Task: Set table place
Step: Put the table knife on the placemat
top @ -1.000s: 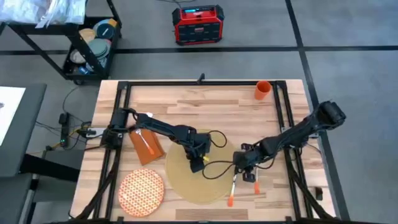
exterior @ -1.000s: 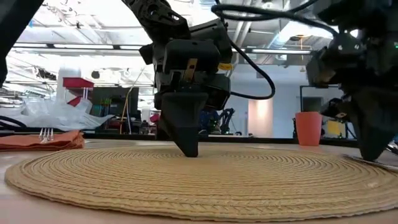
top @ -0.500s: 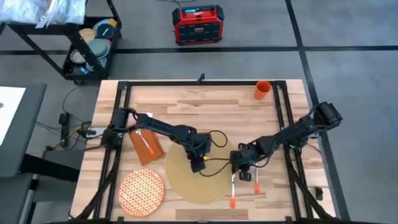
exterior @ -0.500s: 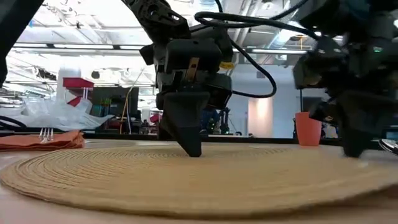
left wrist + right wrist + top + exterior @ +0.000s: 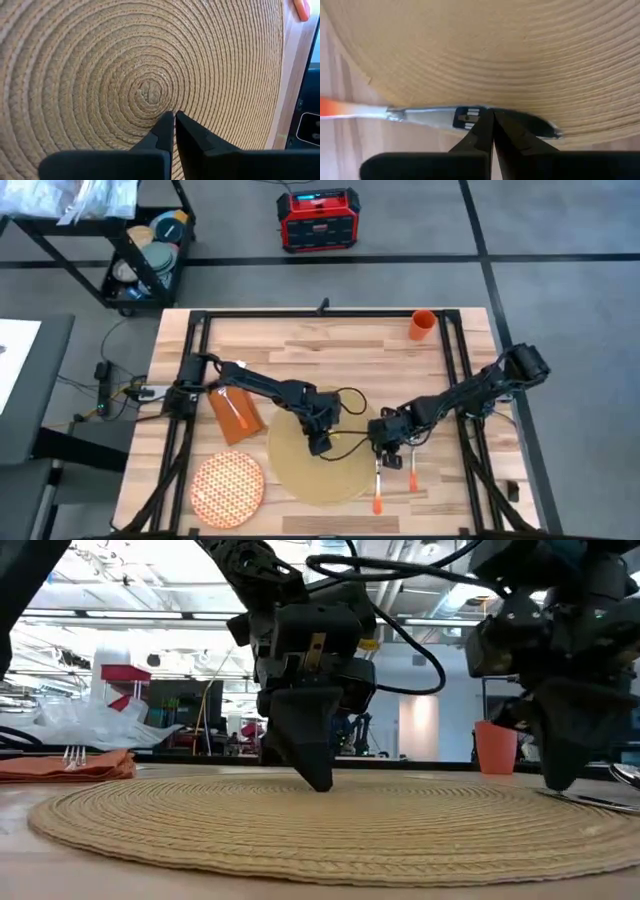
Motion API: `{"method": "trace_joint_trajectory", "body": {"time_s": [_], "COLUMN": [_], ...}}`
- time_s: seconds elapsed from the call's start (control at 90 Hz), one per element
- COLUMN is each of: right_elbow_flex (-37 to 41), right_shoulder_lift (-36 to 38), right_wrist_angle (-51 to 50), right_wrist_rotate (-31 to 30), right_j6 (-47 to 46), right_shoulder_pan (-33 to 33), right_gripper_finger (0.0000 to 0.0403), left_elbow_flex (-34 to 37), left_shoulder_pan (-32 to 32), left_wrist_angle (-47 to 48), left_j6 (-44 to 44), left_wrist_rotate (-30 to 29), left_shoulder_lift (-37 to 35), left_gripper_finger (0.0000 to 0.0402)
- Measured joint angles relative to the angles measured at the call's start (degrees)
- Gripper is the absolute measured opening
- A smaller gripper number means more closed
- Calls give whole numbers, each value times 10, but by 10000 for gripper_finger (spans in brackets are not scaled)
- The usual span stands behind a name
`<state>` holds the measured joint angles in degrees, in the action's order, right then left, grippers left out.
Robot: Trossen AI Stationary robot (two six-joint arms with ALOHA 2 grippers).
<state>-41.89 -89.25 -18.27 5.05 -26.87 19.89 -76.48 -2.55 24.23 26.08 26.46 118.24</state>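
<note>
Two end effectors, both clenched empty, press the placemat (image 5: 318, 461): left end effector (image 5: 319, 444) at its centre, right end effector (image 5: 383, 454) at its right edge, nearest the knife (image 5: 378, 485) lying lengthwise there.

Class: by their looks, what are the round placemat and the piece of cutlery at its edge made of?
Placemat: seemingly woven natural fibre, matte tan, coiled in braided rings. Cutlery: shiny grey blade, probably steel; its glossy orange handle looks like plastic, though that is uncertain.

The right end effector (image 5: 381, 446) apparently slid leftward, close to an orange-handled knife (image 5: 377, 485).
</note>
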Motion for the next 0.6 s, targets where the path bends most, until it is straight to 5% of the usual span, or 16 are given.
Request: {"method": "trace_joint_trajectory", "body": {"time_s": [0.6], "right_elbow_flex": [17], "right_shoulder_lift": [0], "right_wrist_angle": [-1], "right_wrist_rotate": [-11], "right_j6": [23], "right_shoulder_pan": [-9], "right_gripper_finger": [0], "left_elbow_flex": [0], "left_shoulder_pan": [0], "left_wrist_angle": [-4], "left_j6": [-1], "left_wrist_rotate": [0], "left_shoulder_lift": [0], "left_gripper_finger": [0]}}
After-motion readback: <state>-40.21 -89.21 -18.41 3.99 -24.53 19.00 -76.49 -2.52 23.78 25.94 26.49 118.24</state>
